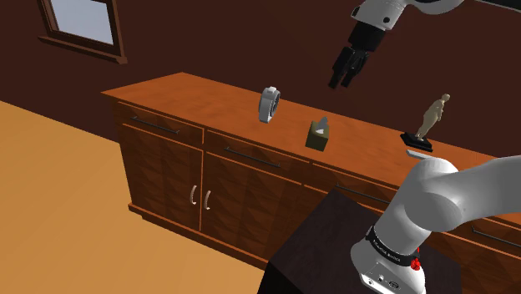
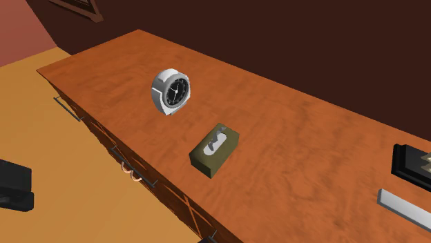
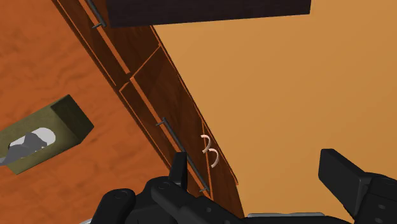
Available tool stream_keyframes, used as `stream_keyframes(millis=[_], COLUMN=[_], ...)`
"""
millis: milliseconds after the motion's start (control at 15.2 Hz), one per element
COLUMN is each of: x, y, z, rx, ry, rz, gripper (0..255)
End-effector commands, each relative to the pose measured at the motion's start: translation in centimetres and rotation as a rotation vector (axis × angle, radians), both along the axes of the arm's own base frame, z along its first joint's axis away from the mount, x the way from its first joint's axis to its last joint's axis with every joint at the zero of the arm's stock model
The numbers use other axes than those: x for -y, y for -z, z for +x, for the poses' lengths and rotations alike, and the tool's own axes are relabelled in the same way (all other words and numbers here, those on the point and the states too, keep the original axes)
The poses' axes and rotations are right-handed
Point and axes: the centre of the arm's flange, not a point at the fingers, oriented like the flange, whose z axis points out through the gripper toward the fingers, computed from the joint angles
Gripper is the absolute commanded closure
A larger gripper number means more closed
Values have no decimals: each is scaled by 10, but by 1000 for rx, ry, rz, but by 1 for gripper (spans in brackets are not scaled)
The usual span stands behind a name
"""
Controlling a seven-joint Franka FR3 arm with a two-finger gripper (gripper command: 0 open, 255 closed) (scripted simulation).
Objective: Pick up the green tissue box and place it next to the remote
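In the shoulder view a window (image 1: 77, 25) sits in the dark wall at the far left. A long wooden cabinet (image 1: 167, 93) runs across to the right, with drawers and doors along its front.

On its top, the first thing from the left is a round clock (image 1: 269, 105) with a silver rim and a black face, standing upright. Just to its right lies the tissue box (image 1: 317, 135), olive green, flat on the wood near the front edge and apart from the clock. The claw (image 1: 344, 79) hangs in the air above the box and slightly to its right, well clear of it and holding nothing.

Further right, near the front edge, is the remote (image 1: 415, 154), a thin grey bar. Just behind it stands a small tan statue (image 1: 432, 115) on a black base. The box lies well apart from the remote, between it and the clock.

The second exterior view gives the same order: clock (image 2: 171, 91), tissue box (image 2: 215, 148) with a pale tissue in its slot, then the remote (image 2: 404, 208) at the right edge.

In the wrist view the fingers (image 3: 180, 170) stand wide apart. Between them are the cabinet's front and the orange floor (image 3: 286, 89). The tissue box (image 3: 41, 133) lies off to one side, outside the fingers and untouched.
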Motion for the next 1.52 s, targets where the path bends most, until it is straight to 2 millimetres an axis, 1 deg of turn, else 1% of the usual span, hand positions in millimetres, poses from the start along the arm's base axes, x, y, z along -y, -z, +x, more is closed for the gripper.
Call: stream_keyframes(millis=[0,726,1452], x=[0,141,275], y=[0,64,142], z=[0,32,62], rx=[0,13,26], ry=[0,28,56], rz=[0,99,197], gripper=[0,0,0])
